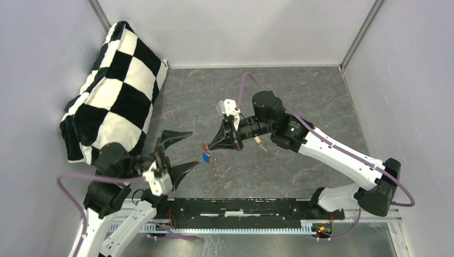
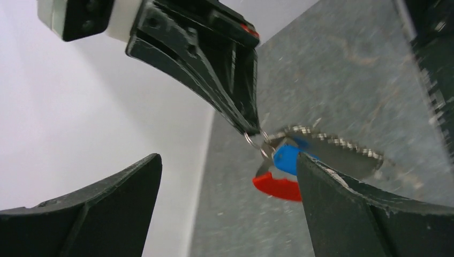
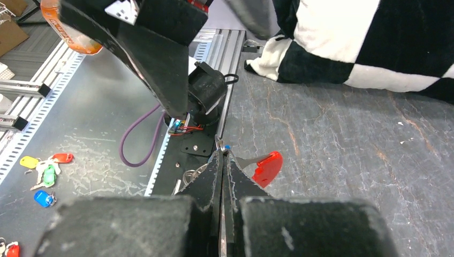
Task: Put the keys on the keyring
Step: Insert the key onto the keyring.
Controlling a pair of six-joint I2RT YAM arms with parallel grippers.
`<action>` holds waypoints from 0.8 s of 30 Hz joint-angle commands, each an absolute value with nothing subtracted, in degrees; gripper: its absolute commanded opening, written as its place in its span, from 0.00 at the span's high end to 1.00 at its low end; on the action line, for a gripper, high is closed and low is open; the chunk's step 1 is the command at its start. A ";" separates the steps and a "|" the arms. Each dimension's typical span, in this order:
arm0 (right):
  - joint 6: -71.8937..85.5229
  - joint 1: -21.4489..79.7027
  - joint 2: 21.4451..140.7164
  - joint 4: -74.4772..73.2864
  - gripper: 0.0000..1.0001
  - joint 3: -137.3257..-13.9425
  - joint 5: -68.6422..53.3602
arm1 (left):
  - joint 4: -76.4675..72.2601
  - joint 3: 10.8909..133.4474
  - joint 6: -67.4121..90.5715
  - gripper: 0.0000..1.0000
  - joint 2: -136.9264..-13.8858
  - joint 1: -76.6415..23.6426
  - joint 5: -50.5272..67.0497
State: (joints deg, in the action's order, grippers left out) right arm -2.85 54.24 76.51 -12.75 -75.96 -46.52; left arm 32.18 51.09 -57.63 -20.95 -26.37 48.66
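Note:
My right gripper [image 1: 210, 145] is shut on the thin wire loop of the keyring [image 2: 257, 142] and holds it above the table. From the loop hang a red round piece [image 2: 278, 187], a blue-capped key [image 2: 286, 158] and a grey toothed key [image 2: 334, 145]. In the top view the red piece [image 1: 203, 145], the blue cap [image 1: 206, 157] and the grey key [image 1: 216, 169] dangle below the fingertips. My left gripper [image 1: 194, 148] is open, and the bunch hangs just past its tips, close to one finger [image 2: 364, 214]. The right wrist view shows its gripper [image 3: 221, 155] shut beside the red piece [image 3: 267, 167].
A black-and-white checkered cushion [image 1: 118, 91] leans in the back left corner. The black base rail [image 1: 241, 209] runs along the near edge. Several coloured key tags [image 3: 47, 174] lie on the metal surface beyond the rail. Something small and yellow [image 1: 258, 140] shows under the right wrist.

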 commanded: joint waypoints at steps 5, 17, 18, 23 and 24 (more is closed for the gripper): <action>-3.53 54.05 73.77 -3.88 0.99 -73.41 -45.12 | 27.39 56.01 -23.65 0.15 -31.36 -26.28 58.66; -4.75 54.05 70.85 1.01 1.00 -68.83 -41.11 | 21.16 51.44 -11.06 0.51 -31.15 -26.30 53.03; -4.75 54.05 70.70 1.42 1.00 -68.67 -41.09 | 21.33 51.22 -10.93 0.52 -31.30 -26.28 52.15; -4.22 54.09 70.39 2.90 1.00 -67.68 -41.59 | 21.50 50.49 -9.58 0.48 -32.39 -26.28 47.33; -4.22 54.04 70.68 2.86 1.00 -67.63 -41.72 | 21.18 50.45 -9.18 0.47 -32.55 -26.28 46.61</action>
